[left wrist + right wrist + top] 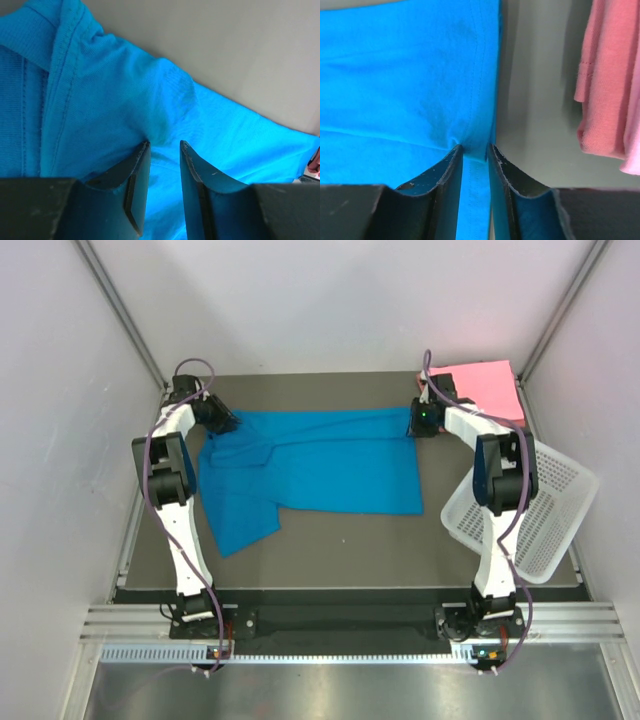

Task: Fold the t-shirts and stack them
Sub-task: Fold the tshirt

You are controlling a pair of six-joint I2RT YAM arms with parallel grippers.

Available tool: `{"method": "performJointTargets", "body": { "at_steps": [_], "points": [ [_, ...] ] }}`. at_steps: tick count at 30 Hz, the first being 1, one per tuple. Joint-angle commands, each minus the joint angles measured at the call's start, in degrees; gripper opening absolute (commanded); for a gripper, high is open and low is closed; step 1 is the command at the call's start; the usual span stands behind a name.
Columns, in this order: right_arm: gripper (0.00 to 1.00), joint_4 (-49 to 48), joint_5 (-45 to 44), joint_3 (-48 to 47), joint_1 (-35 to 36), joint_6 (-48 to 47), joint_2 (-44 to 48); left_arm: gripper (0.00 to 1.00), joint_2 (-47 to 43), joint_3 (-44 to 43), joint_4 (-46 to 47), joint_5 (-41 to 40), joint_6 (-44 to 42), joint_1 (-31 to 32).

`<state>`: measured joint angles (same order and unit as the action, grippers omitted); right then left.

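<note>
A bright blue t-shirt [320, 475] lies spread on the dark table [400, 550], with its left part folded and rumpled toward the front. My left gripper [228, 424] is at the shirt's far left corner. In the left wrist view [164, 144] its jaws are part open over bunched blue cloth [100, 100] near a seam. My right gripper [420, 422] is at the far right corner. In the right wrist view [474, 146] it is opening around the shirt's hemmed edge [395, 75]. Folded pink t-shirts [485, 385] lie at the back right and also show in the right wrist view [612, 75].
A white perforated basket [535, 515] lies tilted at the table's right edge, beside the right arm. White walls and metal frame posts close in the table on the left, back and right.
</note>
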<state>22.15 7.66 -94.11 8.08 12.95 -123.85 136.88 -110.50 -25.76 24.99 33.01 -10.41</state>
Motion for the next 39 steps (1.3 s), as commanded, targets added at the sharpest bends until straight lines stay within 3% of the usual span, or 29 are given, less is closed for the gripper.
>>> {"method": "performJointTargets", "body": {
  "at_steps": [1,17,33,39],
  "points": [
    [0.28,-0.4,0.9,-0.7,-0.4,-1.6,-0.3,0.36,0.8,-0.2,-2.2,-5.4,-2.0,-1.0],
    [0.35,0.5,2.2,-0.1,-0.4,-5.6,0.1,0.36,1.9,-1.7,-3.1,-5.9,-2.0,-1.0],
    [0.18,1.5,-2.8,-0.2,-0.3,-10.0,-0.2,0.35,3.2,-3.3,-3.9,-7.2,-2.2,-1.0],
    [0.17,1.8,-4.1,-1.1,-0.4,-11.0,0.0,0.36,4.1,-4.0,-4.4,-7.5,-3.0,-1.0]
  ]
}}
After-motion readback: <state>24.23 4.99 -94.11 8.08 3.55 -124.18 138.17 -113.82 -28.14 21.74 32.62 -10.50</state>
